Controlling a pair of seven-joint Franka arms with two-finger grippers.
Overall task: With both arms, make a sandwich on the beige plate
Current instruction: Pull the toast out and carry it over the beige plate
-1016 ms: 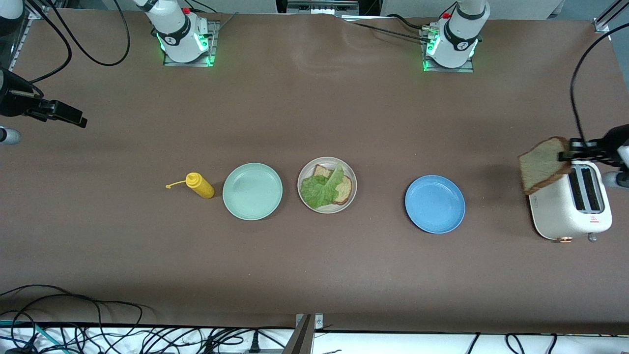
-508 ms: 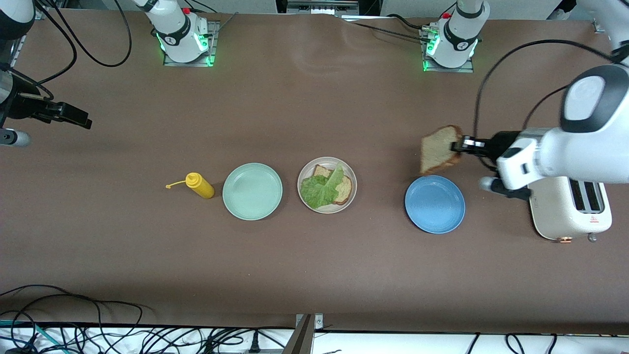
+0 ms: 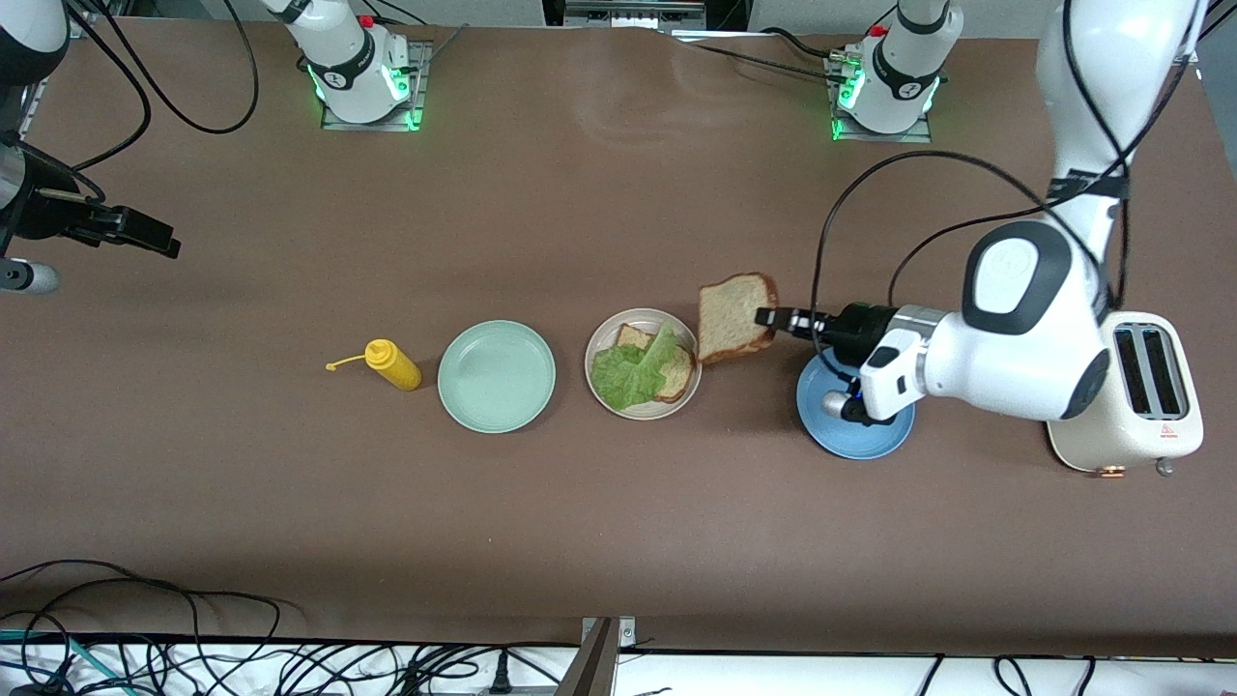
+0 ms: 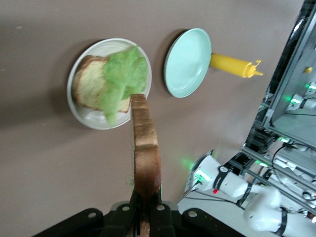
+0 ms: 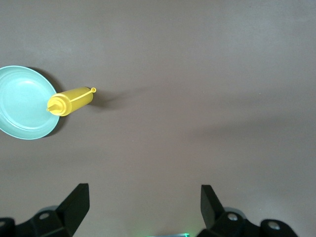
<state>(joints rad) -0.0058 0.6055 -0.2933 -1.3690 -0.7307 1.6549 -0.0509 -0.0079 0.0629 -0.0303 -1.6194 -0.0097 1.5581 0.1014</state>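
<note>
While your left gripper (image 3: 773, 318) grasps the bread slice (image 3: 734, 316) on edge beside the beige plate (image 3: 601, 350), your right gripper (image 5: 143, 197) waits, released.

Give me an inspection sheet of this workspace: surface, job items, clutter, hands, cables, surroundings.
Surface: brown table, no spills seen.
Job items: beige plate holds a bread slice under a lettuce leaf; the top slice hangs over the table beside that plate, not yet placed.
Clutter: yellow bottle standing beside the green plate; blue plate; toaster at the left arm's end.
Hands: left hand shut on the top slice's edge; right hand open, waiting over bare table at its own end.
Cables: black cable looping off the left arm; loose cables along the nearest table edge.
Surroundings: two bases lit green.
</note>
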